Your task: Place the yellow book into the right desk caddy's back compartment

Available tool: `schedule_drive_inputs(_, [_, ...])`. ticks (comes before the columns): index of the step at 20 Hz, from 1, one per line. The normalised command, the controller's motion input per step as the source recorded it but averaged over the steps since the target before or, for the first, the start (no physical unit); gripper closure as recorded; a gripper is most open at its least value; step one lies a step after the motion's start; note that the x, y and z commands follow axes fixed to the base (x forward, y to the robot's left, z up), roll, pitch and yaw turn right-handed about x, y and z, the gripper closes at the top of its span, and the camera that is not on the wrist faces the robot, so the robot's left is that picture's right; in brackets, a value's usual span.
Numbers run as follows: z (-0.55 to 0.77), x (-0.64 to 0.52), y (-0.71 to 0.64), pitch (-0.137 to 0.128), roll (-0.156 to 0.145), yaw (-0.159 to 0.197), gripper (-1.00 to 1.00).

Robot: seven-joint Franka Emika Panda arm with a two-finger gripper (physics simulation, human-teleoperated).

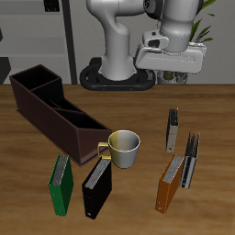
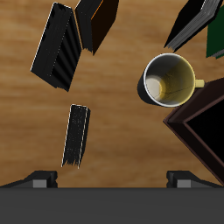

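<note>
The yellow book (image 1: 172,130) stands upright on the table behind the orange and dark grey books; its tan spine and dark top show. In the wrist view it (image 2: 77,136) appears from above as a thin dark slab. The right desk caddy (image 1: 46,124), a long dark brown box with dividers, lies diagonally at the far side of the mug; one corner of it (image 2: 185,119) shows in the wrist view. My gripper (image 1: 170,78) hangs high above the table, behind the yellow book. It (image 2: 112,179) is open and empty, fingers spread wide.
A cream mug (image 1: 124,149) (image 2: 171,80) stands at the caddy's near end. An orange book (image 1: 170,184) and a dark grey book (image 1: 190,161) stand nearer the front edge. A black book (image 1: 96,188) and a green book (image 1: 60,185) stand in front of the caddy.
</note>
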Motion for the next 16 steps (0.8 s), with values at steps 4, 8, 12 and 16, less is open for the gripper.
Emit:
schedule_drive_inputs(4, [-0.17,-0.04,0.58,-0.041,0.06,0.049,-1.0])
schedule_drive_inputs(8, [-0.06,0.05,0.23,-0.025,-0.009,-0.032,-1.0])
schedule_drive_inputs(12, [-0.06,-0.01,0.14,-0.054,-0.049,-0.019,-1.0])
schedule_drive_inputs(16, [-0.09,0.0,0.06,-0.016,-0.018,-0.012,-1.0])
